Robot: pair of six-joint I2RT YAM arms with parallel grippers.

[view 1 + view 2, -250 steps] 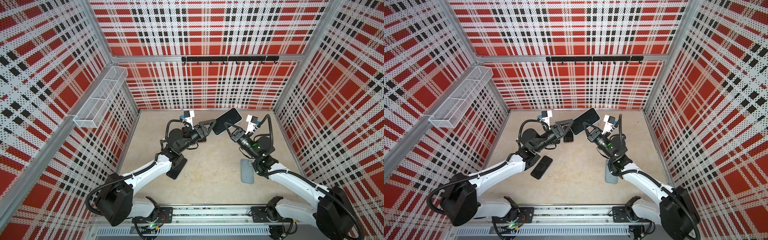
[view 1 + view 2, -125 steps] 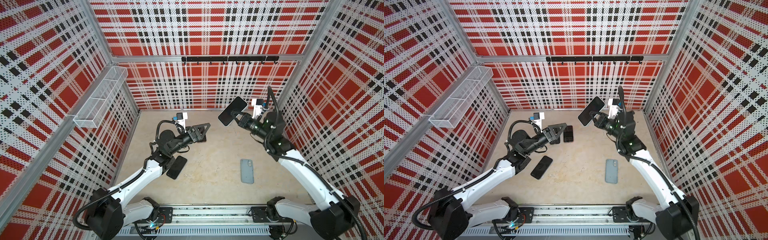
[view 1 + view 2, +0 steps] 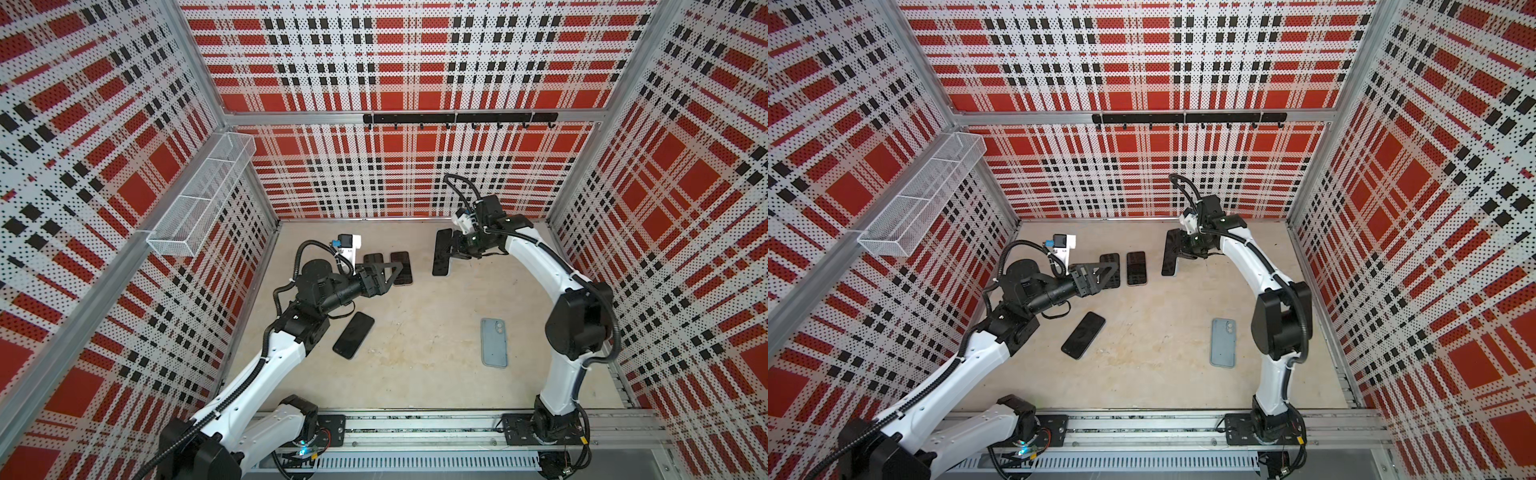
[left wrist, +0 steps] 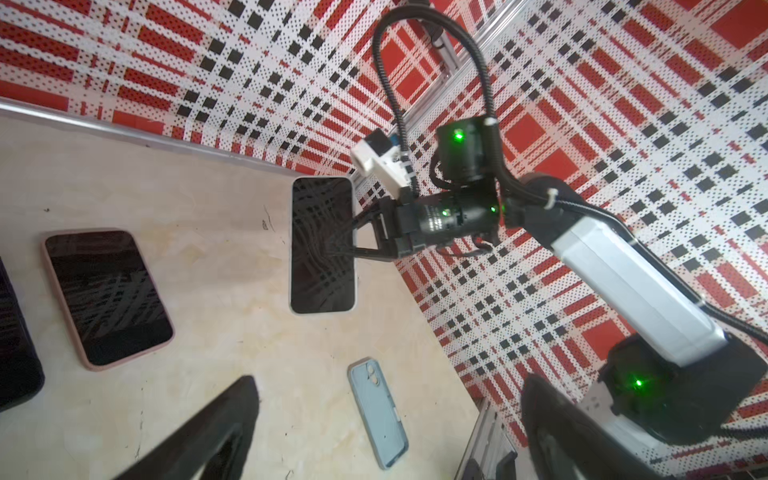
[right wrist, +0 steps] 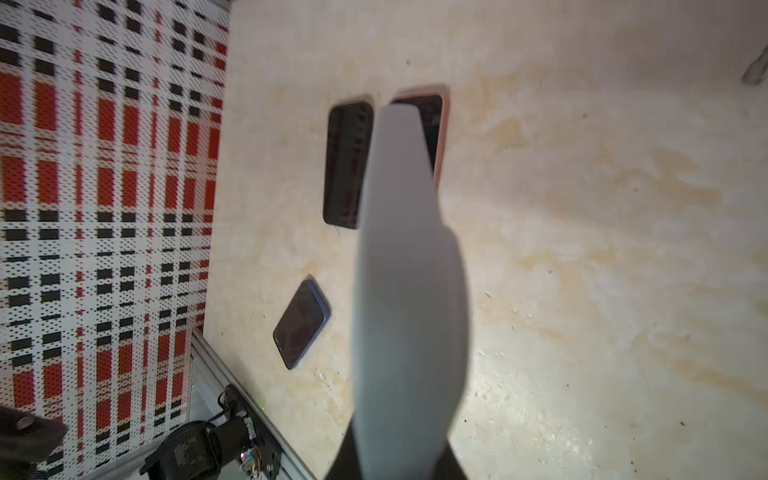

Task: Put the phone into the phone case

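Right gripper (image 3: 452, 254): clamped on one long edge of the white-backed, black-screened phone (image 3: 440, 252). The phone is held on edge near the back wall, with its screen facing the left arm (whether its lower end touches the beige tabletop (image 3: 419, 374), I cannot tell).

Left gripper (image 3: 392, 272): jaws spread fully wide and holding nothing. It hovers above a pink-cased phone (image 3: 402, 266) and a dark phone (image 3: 371, 258), which lie flat side by side.

Light-blue soft phone case (image 3: 494, 343): lies flat on the tabletop and is empty. Its camera cutout points toward the back wall, and it is well apart from the held phone.

Blue-edged, black-screened phone (image 3: 353, 335): lies diagonally beside the left arm.
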